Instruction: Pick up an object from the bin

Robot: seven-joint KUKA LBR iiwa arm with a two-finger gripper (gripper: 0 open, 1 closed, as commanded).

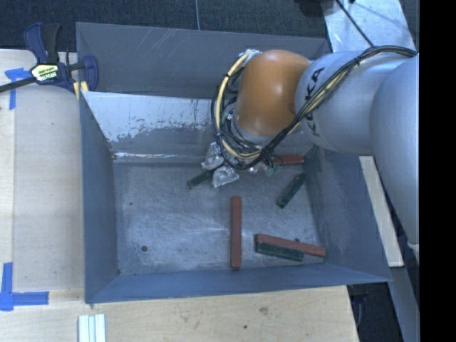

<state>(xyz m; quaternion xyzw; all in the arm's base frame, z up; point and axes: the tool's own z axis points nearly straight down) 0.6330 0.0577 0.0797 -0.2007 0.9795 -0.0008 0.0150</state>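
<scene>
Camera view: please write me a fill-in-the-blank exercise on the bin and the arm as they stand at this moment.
1. The arm reaches into the bin from the view's ____ side.
2. The rounded cover above the gripper is coloured ____.
3. The small stick lying nearest the gripper, near the bin's back wall, is dark ____.

Missing words: right; orange; green.

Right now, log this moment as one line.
gripper: rear centre of bin | beside: dark green stick | nearby: brown stick | holding: cannot tell
</scene>
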